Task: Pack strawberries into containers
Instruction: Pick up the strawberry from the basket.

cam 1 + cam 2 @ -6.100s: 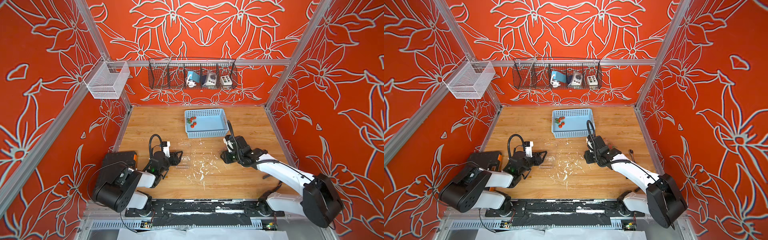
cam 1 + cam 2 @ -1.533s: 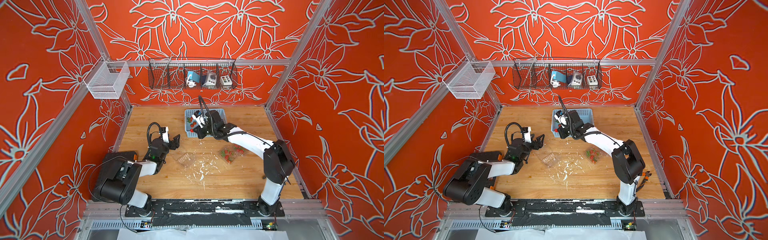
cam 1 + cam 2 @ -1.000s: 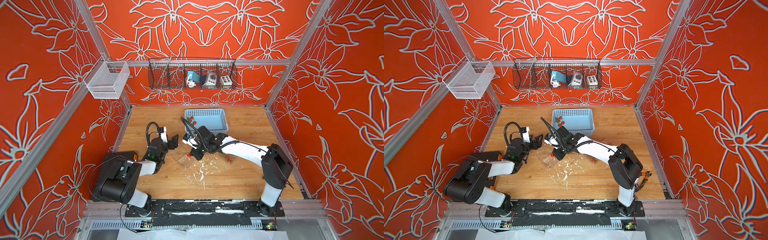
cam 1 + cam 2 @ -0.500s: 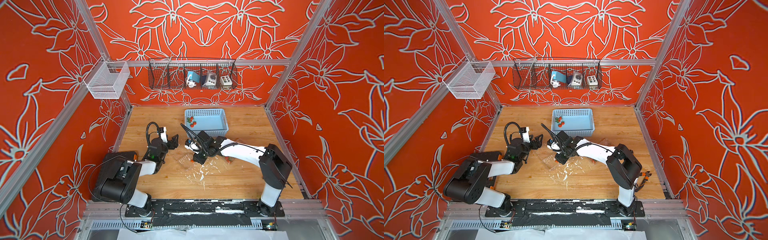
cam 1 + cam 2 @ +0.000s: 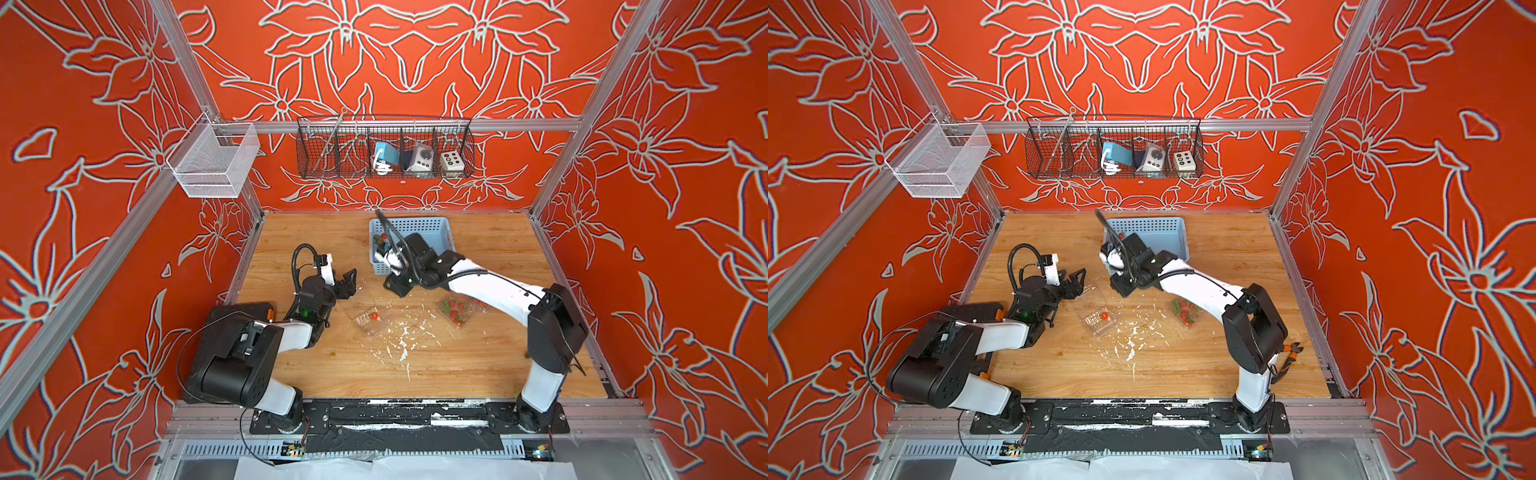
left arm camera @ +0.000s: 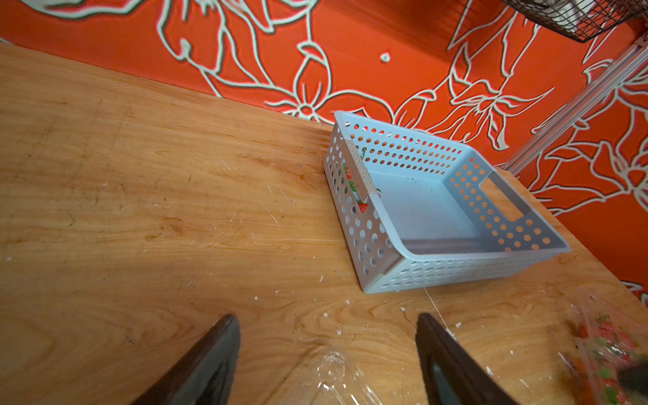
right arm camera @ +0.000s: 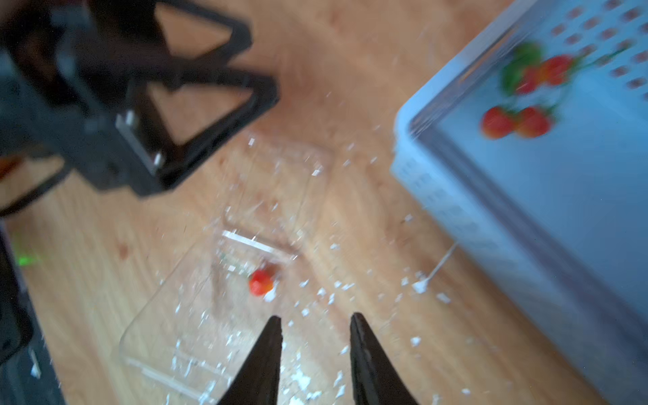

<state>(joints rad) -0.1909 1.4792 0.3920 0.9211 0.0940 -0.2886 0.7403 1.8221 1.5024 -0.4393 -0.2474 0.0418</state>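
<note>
Here's the lone strawberry (image 5: 375, 316), sitting in the open container (image 5: 365, 328). That clear box lies flat near the middle of the table (image 5: 478, 365), with its lid lying open on the left arm's side. Off to its right, toward the table's right edge, a second container (image 5: 457, 309) holds a heap of red and green and is partly tucked under the right arm. Whether its lid is down, I cannot tell. A few more berries, the basket berries (image 7: 515, 121), lie in the left end of the blue basket (image 5: 419, 225), which stands at the middle of the table's back edge.

The right gripper (image 5: 397, 289) hangs above bare wood between the basket and the open container, jaws parted with nothing between them. Its wrist view is blurred, but it shows the lone strawberry just beyond the fingertips. The left gripper (image 5: 351, 284) hovers at the lid end of the open container, jaws spread wide and empty. White flecks (image 5: 401, 345) litter the wood around the middle of the table
</note>
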